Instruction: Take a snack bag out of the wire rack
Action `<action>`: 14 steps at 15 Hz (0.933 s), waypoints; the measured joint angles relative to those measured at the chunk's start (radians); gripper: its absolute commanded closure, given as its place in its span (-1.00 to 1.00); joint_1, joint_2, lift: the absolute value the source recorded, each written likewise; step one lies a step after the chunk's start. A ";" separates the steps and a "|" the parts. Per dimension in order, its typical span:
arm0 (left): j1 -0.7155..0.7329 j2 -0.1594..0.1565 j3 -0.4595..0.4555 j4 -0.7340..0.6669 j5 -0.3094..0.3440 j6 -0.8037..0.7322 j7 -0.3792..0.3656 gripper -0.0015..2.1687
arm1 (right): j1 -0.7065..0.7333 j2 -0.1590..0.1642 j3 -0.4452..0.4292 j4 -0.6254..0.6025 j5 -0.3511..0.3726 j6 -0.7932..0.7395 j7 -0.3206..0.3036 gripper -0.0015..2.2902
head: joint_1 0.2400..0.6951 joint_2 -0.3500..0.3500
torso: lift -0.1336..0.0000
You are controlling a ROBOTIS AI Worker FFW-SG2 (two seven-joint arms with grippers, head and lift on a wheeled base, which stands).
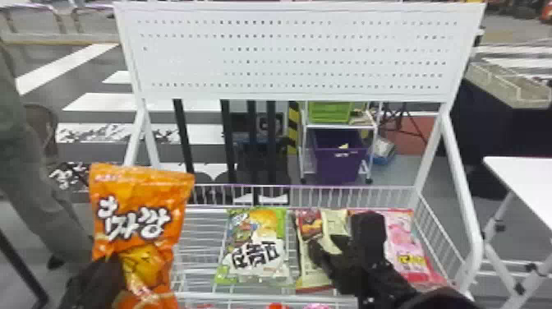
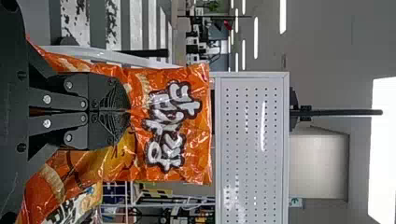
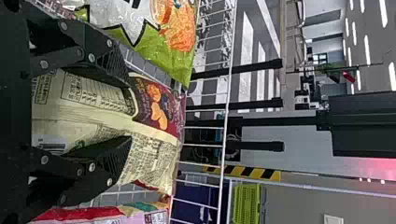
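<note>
An orange snack bag (image 1: pixel 139 209) stands upright at the rack's left side, held by my left gripper (image 1: pixel 109 279). In the left wrist view the left gripper (image 2: pixel 127 112) is closed on the orange bag (image 2: pixel 173 126), its fingertips together on the film. My right gripper (image 1: pixel 339 234) is over the cream and dark-red bag (image 1: pixel 312 263) in the wire rack (image 1: pixel 197 246). In the right wrist view the right gripper (image 3: pixel 128 114) stands open, its fingers on either side of that cream bag (image 3: pixel 154 135), whose back panel faces the camera.
A green and white snack bag (image 1: pixel 254 246) lies left of the cream one, a pink bag (image 1: pixel 404 246) to its right. Behind rises the rack's white perforated panel (image 1: pixel 287 53). A white table (image 1: pixel 525 185) stands at the right, and wire sides (image 1: pixel 439 234) border the rack.
</note>
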 measured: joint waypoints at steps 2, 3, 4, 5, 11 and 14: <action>0.000 0.000 0.000 0.000 0.001 0.000 0.000 0.80 | 0.003 0.000 0.000 -0.016 0.001 0.021 -0.010 0.97 | 0.14 0.00 | 1.00; 0.000 0.000 0.000 0.000 0.001 0.000 0.000 0.80 | 0.005 0.000 0.001 -0.021 0.001 0.024 -0.015 0.97 | 0.14 0.00 | 1.00; 0.001 0.000 -0.001 0.000 0.001 0.000 0.000 0.80 | 0.007 -0.001 0.001 -0.026 0.002 0.025 -0.021 0.97 | 0.14 0.00 | 1.00; 0.001 0.000 -0.001 0.000 0.001 0.000 0.000 0.80 | 0.010 -0.001 0.001 -0.032 0.002 0.026 -0.024 0.97 | 0.14 0.00 | 1.00; 0.010 0.003 -0.002 -0.007 -0.002 0.000 0.000 0.80 | 0.060 -0.021 0.000 -0.153 0.001 0.029 -0.070 0.97 | 0.14 0.00 | 1.00; 0.014 0.003 -0.003 -0.011 -0.003 0.000 0.000 0.80 | 0.141 -0.053 -0.023 -0.310 -0.001 0.029 -0.079 0.97 | 0.14 0.00 | 1.00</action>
